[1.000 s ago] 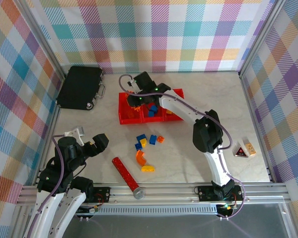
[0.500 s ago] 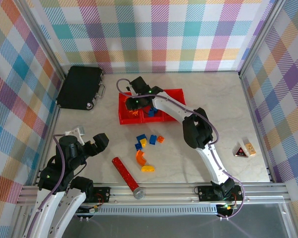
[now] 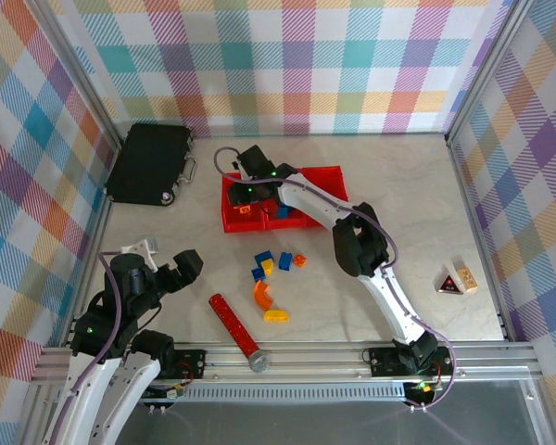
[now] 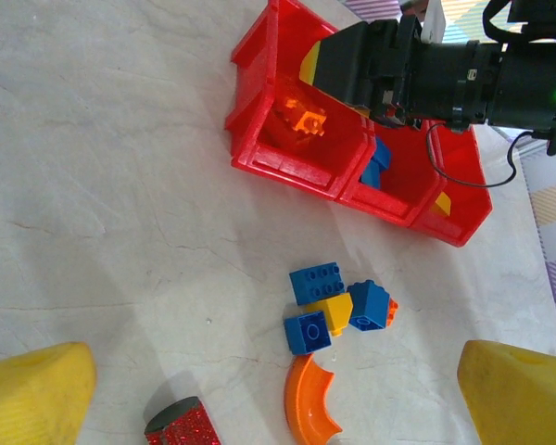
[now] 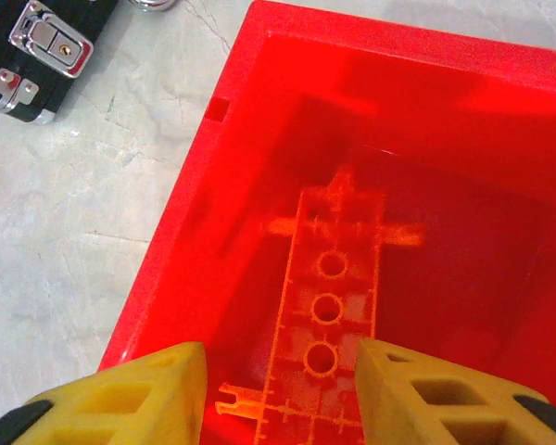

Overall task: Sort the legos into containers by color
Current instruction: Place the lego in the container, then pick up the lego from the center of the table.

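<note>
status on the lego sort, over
Left gripper open. Right gripper open over leftmost red plastic bin, flat orange lego beneath. Blue, yellow, orange bricks loose on table. Nothing blocking.

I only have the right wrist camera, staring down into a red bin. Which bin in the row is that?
Observer: The left-end bin in the top view, the one nearest the black case.
Operator: What's in the one beside it?
Observer: The middle bin holds blue bricks.
Operator: What's left to sort?
Observer: A cluster of blue, yellow and orange bricks and an orange arch lie loose in front of the row of bins.
</note>
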`<state>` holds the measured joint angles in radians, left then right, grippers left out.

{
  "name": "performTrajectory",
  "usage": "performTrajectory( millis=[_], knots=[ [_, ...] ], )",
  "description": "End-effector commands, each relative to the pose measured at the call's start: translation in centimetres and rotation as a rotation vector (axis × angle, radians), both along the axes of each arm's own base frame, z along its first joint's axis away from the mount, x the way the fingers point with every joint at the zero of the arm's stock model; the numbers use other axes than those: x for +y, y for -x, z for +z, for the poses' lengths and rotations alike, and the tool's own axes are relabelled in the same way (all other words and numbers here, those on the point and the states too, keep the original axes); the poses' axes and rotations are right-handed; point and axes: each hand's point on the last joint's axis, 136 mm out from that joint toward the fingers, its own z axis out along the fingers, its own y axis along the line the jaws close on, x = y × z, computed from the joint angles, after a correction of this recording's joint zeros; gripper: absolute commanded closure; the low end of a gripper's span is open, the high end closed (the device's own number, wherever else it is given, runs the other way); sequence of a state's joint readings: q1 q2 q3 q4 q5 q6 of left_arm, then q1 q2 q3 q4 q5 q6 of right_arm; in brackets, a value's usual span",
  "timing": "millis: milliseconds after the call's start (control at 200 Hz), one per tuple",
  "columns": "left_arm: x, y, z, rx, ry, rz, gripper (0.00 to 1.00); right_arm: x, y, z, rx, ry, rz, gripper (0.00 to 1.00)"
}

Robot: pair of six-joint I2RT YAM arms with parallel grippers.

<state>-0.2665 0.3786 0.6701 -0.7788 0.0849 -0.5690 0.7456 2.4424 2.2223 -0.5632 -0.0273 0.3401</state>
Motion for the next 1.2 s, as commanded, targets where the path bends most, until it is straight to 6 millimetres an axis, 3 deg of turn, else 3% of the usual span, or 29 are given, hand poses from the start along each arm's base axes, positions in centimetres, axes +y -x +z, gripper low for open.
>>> performTrajectory(
  millis=[0,200,595,775,855,985,1195],
  knots=[
    [0.0,0.2,0.4,-0.004,0.008,0.002,0.00,-0.2,-0.7,-0.8,0.011,0.019,-0.042,0.51],
    [0.0,0.1,0.3,-0.002,0.006,0.003,0.00,-0.2,-0.5,1.6,-0.030,0.016,-0.049,0.46],
    [-0.1,0.1,0.3,-0.004,0.008,-0.002,0.00,-0.6,2.3,12.2,-0.120,-0.076,-0.030,0.42],
    [-0.9,0.2,0.1,0.022,0.016,-0.044,0.00,-2.1,4.5,16.6,-0.137,-0.132,-0.030,0.41],
    [-1.4,0.2,-0.1,0.046,0.023,-0.070,0.00,-3.5,5.6,18.2,-0.158,-0.146,-0.039,0.40],
    [-2.3,0.0,-0.5,0.086,0.042,-0.106,0.00,-7.0,7.2,19.1,-0.207,-0.133,-0.107,0.37],
    [-4.2,-0.9,-1.2,0.144,-0.013,-0.167,0.00,-14.9,10.7,16.5,-0.252,-0.011,-0.232,0.23]
  ],
)
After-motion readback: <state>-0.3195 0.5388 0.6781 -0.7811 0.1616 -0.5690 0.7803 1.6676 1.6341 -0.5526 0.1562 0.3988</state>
